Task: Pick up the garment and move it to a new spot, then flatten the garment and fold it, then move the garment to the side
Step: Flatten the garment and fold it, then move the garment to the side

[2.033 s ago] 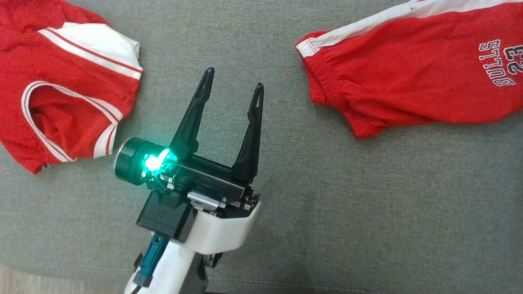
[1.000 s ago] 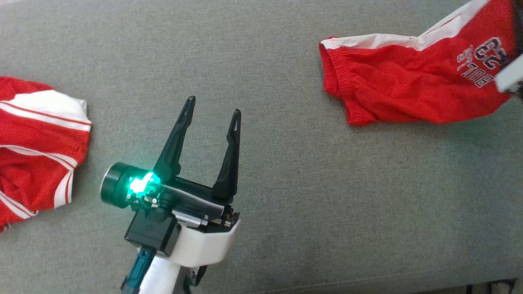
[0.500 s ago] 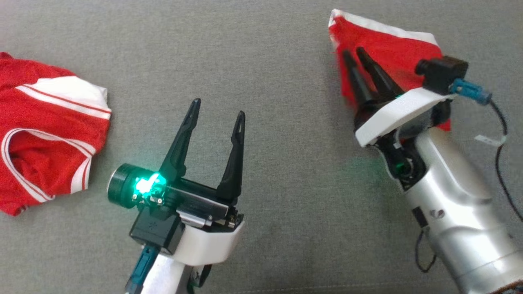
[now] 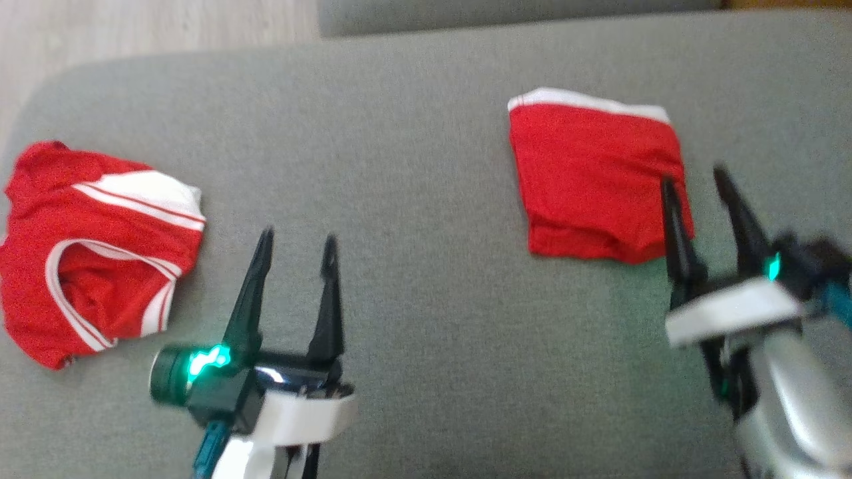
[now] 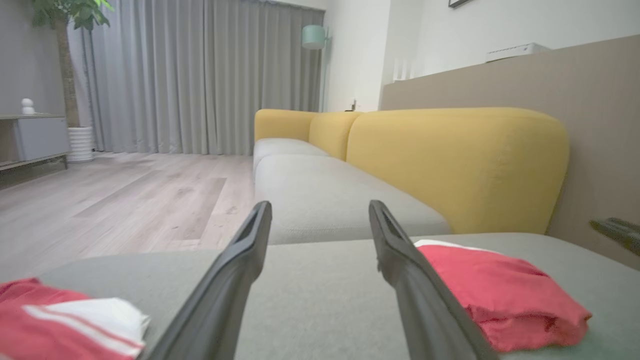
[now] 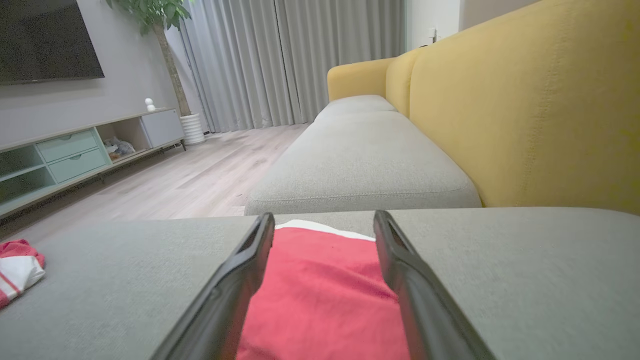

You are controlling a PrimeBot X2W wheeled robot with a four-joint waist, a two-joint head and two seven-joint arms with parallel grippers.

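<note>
The garment [image 4: 589,179] is red with a white band along its far edge and lies folded into a rough square on the grey sofa seat [image 4: 426,133]. My right gripper [image 4: 692,178] is open at its near right corner, one fingertip [image 4: 667,189] overlapping the cloth's edge. In the right wrist view the garment [image 6: 325,290] shows between the spread fingers of the right gripper [image 6: 324,216]. My left gripper [image 4: 297,236] is open over bare seat, well left of the garment. The left wrist view has the left gripper [image 5: 320,205] with the garment [image 5: 505,290] to its right.
A second red garment with white trim [image 4: 93,246] lies crumpled at the seat's left end, also seen as a red and white garment [image 5: 60,320] [image 6: 15,270]. Yellow backrest [image 6: 525,110] runs along the far right. Wooden floor [image 4: 133,26] lies beyond the seat's rounded left corner.
The head camera has shifted. My right gripper opened and let go of the garment, which now lies folded and flat; the right arm drew back toward me. The left gripper stayed open.
</note>
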